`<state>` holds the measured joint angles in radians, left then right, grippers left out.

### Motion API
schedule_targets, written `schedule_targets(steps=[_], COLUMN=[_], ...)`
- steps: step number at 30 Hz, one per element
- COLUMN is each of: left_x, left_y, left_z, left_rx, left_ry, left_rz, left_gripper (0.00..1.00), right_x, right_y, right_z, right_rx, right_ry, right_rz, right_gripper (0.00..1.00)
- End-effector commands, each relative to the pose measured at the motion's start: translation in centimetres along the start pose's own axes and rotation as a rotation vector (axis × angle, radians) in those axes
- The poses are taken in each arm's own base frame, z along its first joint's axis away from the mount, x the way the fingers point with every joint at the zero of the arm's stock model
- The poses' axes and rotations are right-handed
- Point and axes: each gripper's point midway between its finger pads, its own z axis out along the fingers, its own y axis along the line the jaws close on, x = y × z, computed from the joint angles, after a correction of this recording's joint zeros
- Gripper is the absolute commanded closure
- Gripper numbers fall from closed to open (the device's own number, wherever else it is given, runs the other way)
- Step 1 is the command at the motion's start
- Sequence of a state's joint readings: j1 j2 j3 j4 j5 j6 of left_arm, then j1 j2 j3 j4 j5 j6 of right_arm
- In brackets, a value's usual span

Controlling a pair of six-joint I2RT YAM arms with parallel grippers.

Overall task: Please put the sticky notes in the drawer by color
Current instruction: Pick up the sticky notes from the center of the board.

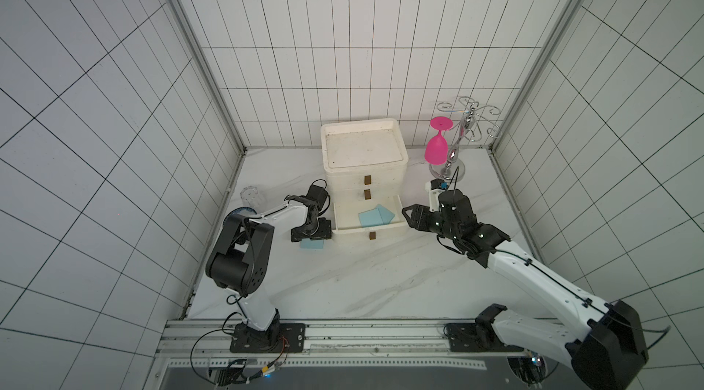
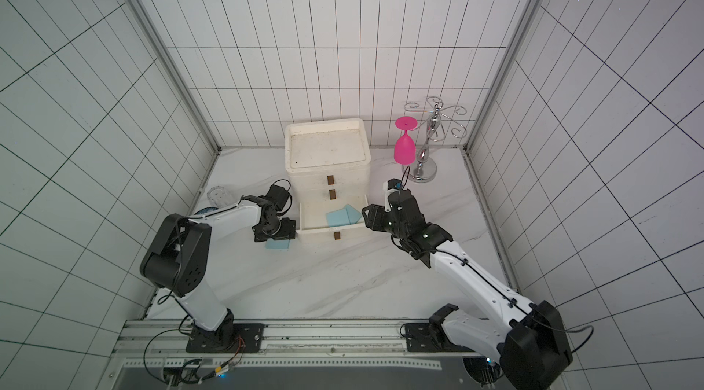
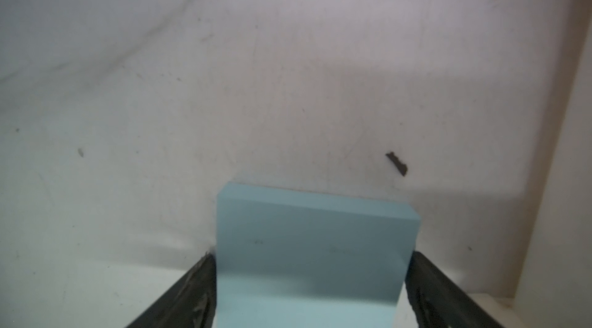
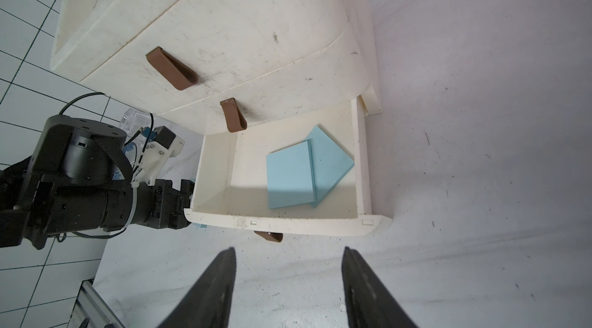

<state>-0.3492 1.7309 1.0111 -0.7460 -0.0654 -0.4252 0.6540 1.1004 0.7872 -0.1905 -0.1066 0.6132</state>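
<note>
Pad point(image 3: 307, 230), light blue, between left hand point(image 3: 312, 254) fingers, beside open drawer point(image 1: 381, 231).

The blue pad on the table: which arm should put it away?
Left. The left gripper straddles the blue pad, right beside the open bottom drawer holding two blue pads. The right gripper hangs empty at the drawer's other side.

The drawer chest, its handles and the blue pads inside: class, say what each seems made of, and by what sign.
Drawer chest: probably moulded plastic, off-white, matt, scuffed and speckled. Handles: brown bent loops, perhaps flexible plastic or leather-like strap; unclear. Blue pads: probably foam, matt, with flat square faces and solid edges without layers.
</note>
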Motion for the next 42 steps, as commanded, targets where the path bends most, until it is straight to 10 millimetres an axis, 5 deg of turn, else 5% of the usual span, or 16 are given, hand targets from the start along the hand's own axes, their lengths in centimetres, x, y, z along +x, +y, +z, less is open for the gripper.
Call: schedule_targets(steps=[1, 5, 10, 19, 24, 28, 35, 42], left_x=[2.6, 2.6, 1.9, 0.0, 1.5, 3.7, 6.7, 8.5], left_y=[2.1, 1.7, 1.2, -1.3, -4.5, -8.1, -11.7, -14.7], left_z=[1.9, 1.6, -0.6, -13.4, -20.0, -23.2, -24.3, -24.1], left_rx=[-0.107, -0.076, -0.039, 0.058, 0.181, 0.393, 0.552, 0.677], left_ry=[0.096, 0.083, 0.036, -0.194, -0.280, -0.266, -0.215, -0.174], left_rz=[-0.018, -0.020, -0.014, 0.098, 0.242, 0.375, 0.586, 0.714], left_gripper=[0.16, 0.28, 0.27, 0.27, 0.27, 0.26, 0.26, 0.26], right_x=[0.4, 0.2, 0.3, 1.4, 0.9, 0.1, -0.5, 1.4], right_y=[-0.9, -1.0, -0.9, 2.6, 4.5, 6.5, 10.2, 13.8], right_z=[-0.4, -0.8, -1.1, 0.7, 0.8, -0.2, -2.4, -2.6], right_rx=[0.025, 0.028, 0.021, -0.125, -0.206, -0.316, -0.531, -0.751], right_ry=[-0.002, -0.007, 0.002, 0.181, 0.219, 0.256, 0.368, 0.484], right_rz=[0.001, 0.001, -0.006, -0.022, -0.017, 0.004, 0.077, 0.179], right_gripper=[0.43, 0.43, 0.43, 0.42, 0.42, 0.42, 0.42, 0.42])
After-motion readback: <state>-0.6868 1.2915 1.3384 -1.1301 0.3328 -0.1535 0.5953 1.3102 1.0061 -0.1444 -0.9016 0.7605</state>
